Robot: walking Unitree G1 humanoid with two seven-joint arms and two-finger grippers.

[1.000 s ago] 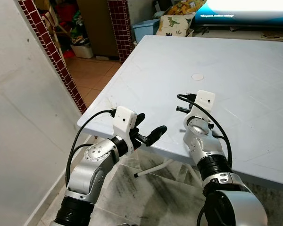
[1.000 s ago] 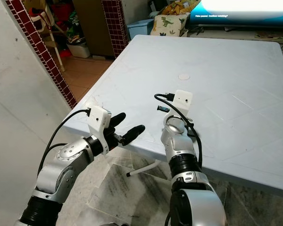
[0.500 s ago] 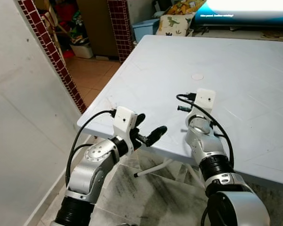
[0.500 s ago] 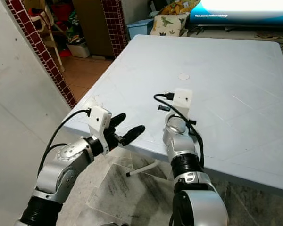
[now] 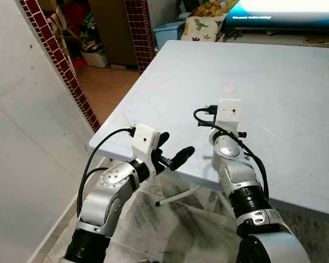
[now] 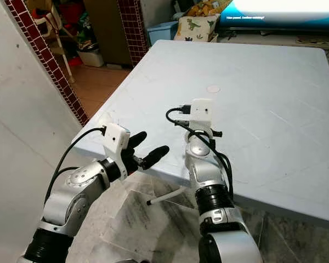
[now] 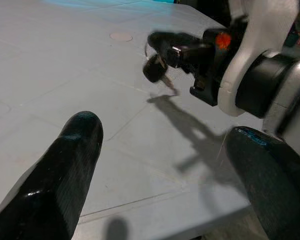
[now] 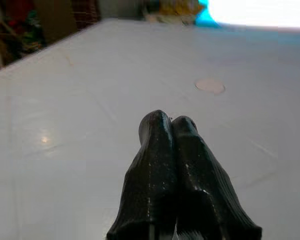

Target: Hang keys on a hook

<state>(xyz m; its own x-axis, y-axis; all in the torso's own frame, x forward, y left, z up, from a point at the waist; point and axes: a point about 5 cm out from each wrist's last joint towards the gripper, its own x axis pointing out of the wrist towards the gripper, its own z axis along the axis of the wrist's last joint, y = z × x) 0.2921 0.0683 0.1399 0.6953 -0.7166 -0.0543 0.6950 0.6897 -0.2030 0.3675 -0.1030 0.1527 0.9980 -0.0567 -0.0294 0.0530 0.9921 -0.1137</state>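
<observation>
Uneven indoor artificial light; screen [image 5: 288, 10] glare; wrist views soft

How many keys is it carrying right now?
1 that I can make out: a small black-headed key dangling from the right tool's closed tips above the white table; more may be hidden.

2 silver arms [image 5: 109, 192], black cables, white wrist camera housings [image 5: 144, 139].

A line of small white text runs along the lit television screen [image 5: 285, 11] beyond the table. It is too small to read, possibly a paused-video notice. Nothing else bears legible writing.
</observation>
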